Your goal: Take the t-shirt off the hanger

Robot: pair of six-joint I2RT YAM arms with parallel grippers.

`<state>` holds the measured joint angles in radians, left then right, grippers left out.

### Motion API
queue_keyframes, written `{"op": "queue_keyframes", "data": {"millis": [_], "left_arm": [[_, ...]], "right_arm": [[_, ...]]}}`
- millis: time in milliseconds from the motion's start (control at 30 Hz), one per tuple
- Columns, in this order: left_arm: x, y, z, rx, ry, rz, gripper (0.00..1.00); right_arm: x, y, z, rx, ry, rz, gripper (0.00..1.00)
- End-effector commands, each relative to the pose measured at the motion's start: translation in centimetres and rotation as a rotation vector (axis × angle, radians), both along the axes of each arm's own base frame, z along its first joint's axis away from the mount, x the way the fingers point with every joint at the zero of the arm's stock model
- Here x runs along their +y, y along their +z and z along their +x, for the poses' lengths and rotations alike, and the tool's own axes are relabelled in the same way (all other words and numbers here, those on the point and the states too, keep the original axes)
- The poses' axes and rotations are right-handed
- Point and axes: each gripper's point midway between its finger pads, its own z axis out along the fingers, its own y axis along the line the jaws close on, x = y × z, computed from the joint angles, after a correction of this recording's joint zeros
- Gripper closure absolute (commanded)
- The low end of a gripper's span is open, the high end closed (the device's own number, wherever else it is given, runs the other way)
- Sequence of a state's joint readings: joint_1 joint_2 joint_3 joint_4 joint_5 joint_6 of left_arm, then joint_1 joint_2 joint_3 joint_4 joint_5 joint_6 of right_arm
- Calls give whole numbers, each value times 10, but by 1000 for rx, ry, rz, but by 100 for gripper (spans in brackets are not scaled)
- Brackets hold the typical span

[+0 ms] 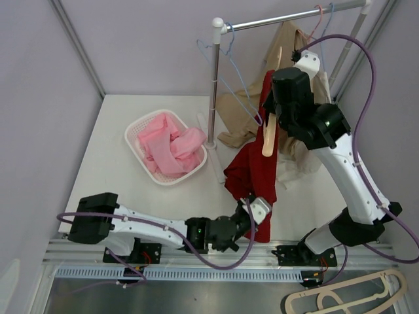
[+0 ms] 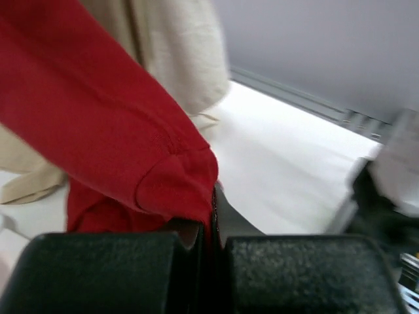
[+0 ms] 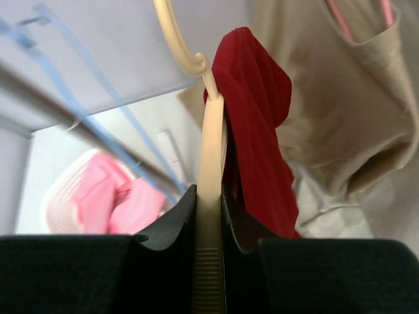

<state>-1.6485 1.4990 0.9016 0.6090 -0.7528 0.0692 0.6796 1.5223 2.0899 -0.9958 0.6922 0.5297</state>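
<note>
Progress stands at the mid-point of the removal: both holds are in place, but the garment is not yet separated from the hanger. The right gripper [image 3: 209, 201] is closed on one arm of the cream hanger [image 3: 211, 147], with both jaws pressed against its sides, and holds it raised above the table [image 1: 131, 190] just in front of the clothes rail [image 1: 288, 19]. The red t-shirt [image 1: 252, 167] is draped over the upper part of that hanger and hangs down in a long fold toward the near edge of the table. The left gripper [image 2: 213, 229] is closed on the lower hem of the t-shirt, with the fabric pinched between its jaws, well above the table surface. The hanger hook is off the rail, so the unhooking stage appears complete. The remaining work, as judged from these views, is to draw the cloth off the hanger arm by moving the two grippers apart, then to set the t-shirt down. Beige garments [image 1: 239, 111] hanging on the rail lie just behind the red cloth and may snag during the pull.
</note>
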Motion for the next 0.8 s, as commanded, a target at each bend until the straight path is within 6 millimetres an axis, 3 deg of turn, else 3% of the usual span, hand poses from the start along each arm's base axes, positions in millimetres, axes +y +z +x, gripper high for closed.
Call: {"op": "queue_keyframes", "data": {"millis": [0,100,133,200,233,267,400,467,500,633,767], "left_arm": [[-6,35,25,14,-30,-96,99],[-3,56,66,-6,19,-123,99],[-4,65,73,-2,26,-140,99],[-3,68,91,-8,43,-140,99],[-4,79,97,-13,47,-161,99],[-5,74,102,-9,55,-145,99],[-7,81,126,-7,75,-154,99],[-11,82,132,9,67,-159,99],[-12,73,141,15,73,-137,99],[-15,66,149,49,75,-139,99],[-7,64,136,76,35,-140,99]], "right_arm": [[0,50,-40,-116,52,161,100],[2,39,-65,-75,84,181,100],[6,25,-70,-43,93,180,100],[-1,20,-86,-34,110,203,100],[1,16,-93,-23,130,205,100],[-1,3,-99,9,127,191,100],[-20,-13,-123,57,127,172,100],[-29,-14,-132,64,131,174,100],[-31,-15,-138,76,144,180,100],[-42,0,-148,48,168,193,100],[-50,8,-138,14,135,96,100]]}}
